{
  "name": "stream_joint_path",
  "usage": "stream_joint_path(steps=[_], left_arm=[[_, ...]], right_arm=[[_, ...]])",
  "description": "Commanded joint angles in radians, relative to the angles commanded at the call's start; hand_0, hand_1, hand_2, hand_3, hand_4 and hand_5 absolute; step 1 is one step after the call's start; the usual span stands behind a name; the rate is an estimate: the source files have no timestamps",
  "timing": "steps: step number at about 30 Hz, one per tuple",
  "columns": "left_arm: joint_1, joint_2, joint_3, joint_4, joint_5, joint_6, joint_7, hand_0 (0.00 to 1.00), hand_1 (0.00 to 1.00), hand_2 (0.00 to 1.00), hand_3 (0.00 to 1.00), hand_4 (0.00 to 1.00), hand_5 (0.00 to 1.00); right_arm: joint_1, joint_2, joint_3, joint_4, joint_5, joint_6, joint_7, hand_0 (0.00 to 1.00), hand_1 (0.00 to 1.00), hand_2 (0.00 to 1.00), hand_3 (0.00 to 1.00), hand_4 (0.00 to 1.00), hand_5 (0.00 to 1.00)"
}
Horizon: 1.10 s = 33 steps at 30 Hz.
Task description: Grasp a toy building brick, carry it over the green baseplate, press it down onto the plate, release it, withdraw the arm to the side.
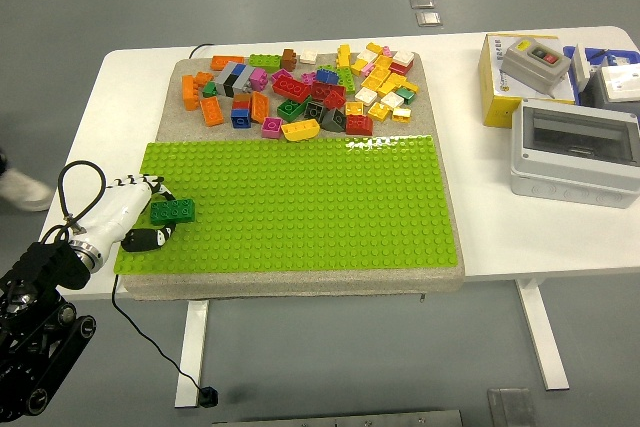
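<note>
Bricks [300, 92] heaped beyond baseplate [300, 207], seemingly loose.

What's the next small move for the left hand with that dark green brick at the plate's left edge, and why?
Probably press straight down. The left hand has its fingers around the dark green brick, which is already over the left end of the green baseplate, well clear of the loose brick pile. Whether its studs are seated cannot be told, so press first, then release.

One high head view looks forward and down over the white table [520, 237].
</note>
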<state>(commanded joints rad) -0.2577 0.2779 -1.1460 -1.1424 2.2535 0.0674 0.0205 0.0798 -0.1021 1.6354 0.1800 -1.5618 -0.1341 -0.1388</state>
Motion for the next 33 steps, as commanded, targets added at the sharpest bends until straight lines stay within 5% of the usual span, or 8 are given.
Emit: stream_joint_path(steps=[9, 17, 24, 29, 33], left_arm=[[-0.014, 0.022, 0.021, -0.053, -0.068, -0.027, 0.010, 0.998, 0.948, 0.918, 0.560, 0.645, 0.207], [-0.089, 0.034, 0.106, -0.121, -0.214, -0.097, 0.059, 0.998, 0.948, 0.930, 0.559, 0.644, 0.207], [-0.189, -0.061, 0.180, -0.078, -0.228, -0.159, 0.171, 0.998, 0.951, 0.941, 0.562, 0.628, 0.212], [-0.212, -0.136, 0.221, -0.074, -0.200, -0.128, 0.301, 0.998, 0.943, 0.939, 0.559, 0.581, 0.198], [-0.221, -0.169, 0.241, -0.069, -0.181, -0.111, 0.395, 0.998, 0.939, 0.937, 0.557, 0.577, 0.195]], right_arm=[[0.002, -0.001, -0.004, 0.000, -0.002, -0.001, 0.000, 0.659, 0.551, 0.578, 0.646, 0.410, 0.746], [0.008, -0.005, -0.005, 0.000, -0.004, -0.002, 0.001, 0.660, 0.549, 0.577, 0.647, 0.410, 0.746], [0.015, -0.008, -0.008, 0.000, -0.004, -0.002, 0.001, 0.660, 0.549, 0.577, 0.647, 0.409, 0.747], [0.016, -0.010, -0.007, 0.000, -0.004, -0.003, -0.001, 0.659, 0.550, 0.577, 0.647, 0.409, 0.747], [0.015, -0.013, -0.001, 0.000, -0.007, -0.002, -0.003, 0.659, 0.550, 0.577, 0.647, 0.409, 0.747]])
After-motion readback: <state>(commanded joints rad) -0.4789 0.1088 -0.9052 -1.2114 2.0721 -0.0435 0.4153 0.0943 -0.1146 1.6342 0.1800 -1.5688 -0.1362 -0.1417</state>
